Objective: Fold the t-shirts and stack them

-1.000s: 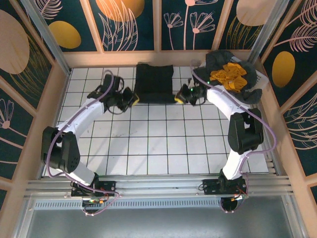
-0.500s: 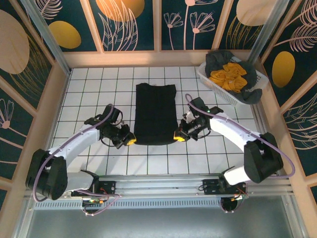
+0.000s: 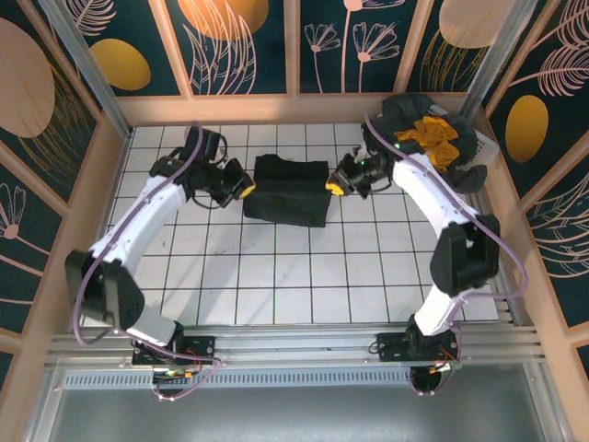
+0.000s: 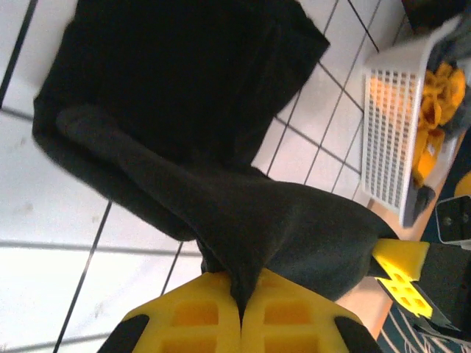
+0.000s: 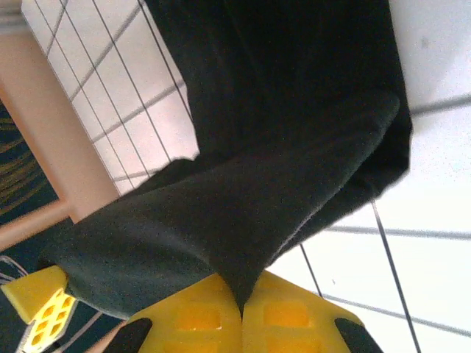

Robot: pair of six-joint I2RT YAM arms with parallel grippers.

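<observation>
Top view: a black t-shirt (image 3: 290,189) lies doubled over on the white gridded table (image 3: 276,276), in its far half, midway between the left and right edges. The left gripper (image 3: 247,189) meets the shirt's left edge and the right gripper (image 3: 333,187) its right edge, so the garment spans the space between them. In the far right corner of the table stands a white lattice basket (image 3: 490,145), holding a crumpled mustard-yellow t-shirt (image 3: 433,138) on top of a dark grey t-shirt (image 3: 405,110) that spills over the rim.

Left wrist view: the left gripper (image 4: 241,309) is clenched, its yellow fingers (image 4: 199,312) pressed together on a pinch of the black t-shirt (image 4: 184,110). From the pinch a raised layer of cloth runs down to the lower layer, which lies flat on the tiles. The basket (image 4: 390,140) is seen beyond it.

Right wrist view: the right gripper (image 5: 241,312) is likewise clenched on a fold of the black t-shirt (image 5: 280,110), and the cloth slopes from its fingers (image 5: 283,316) down to the table (image 5: 441,44).
</observation>
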